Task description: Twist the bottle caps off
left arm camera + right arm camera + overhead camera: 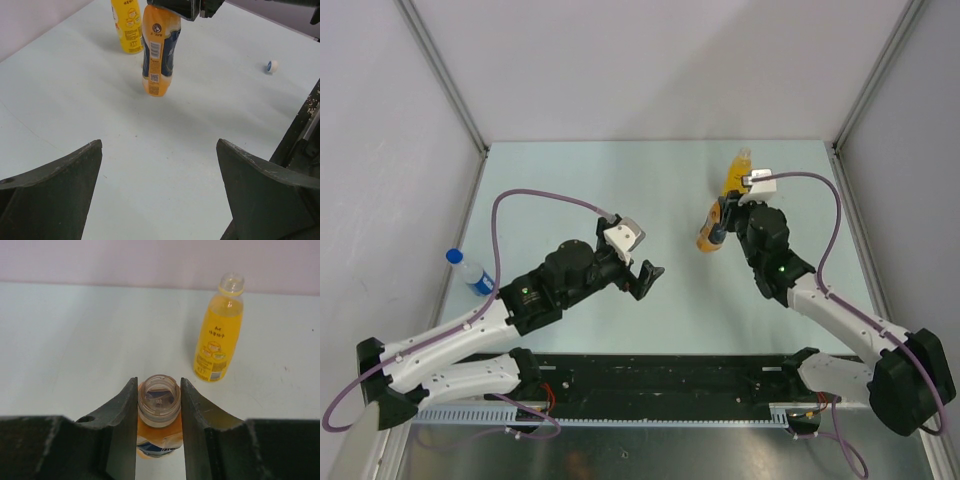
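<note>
My right gripper is shut on the open neck of the short orange bottle, which has a blue label and no cap. In the left wrist view this bottle hangs tilted from the right gripper, its base at or just above the table. The tall yellow bottle stands uncapped behind it and also shows in the top view. A small white-and-blue cap lies loose on the table. The clear water bottle with its blue cap on stands far left. My left gripper is open and empty mid-table.
The pale table is boxed in by grey walls at the back and sides. A black rail runs along the near edge between the arm bases. The left arm's purple cable loops above the table.
</note>
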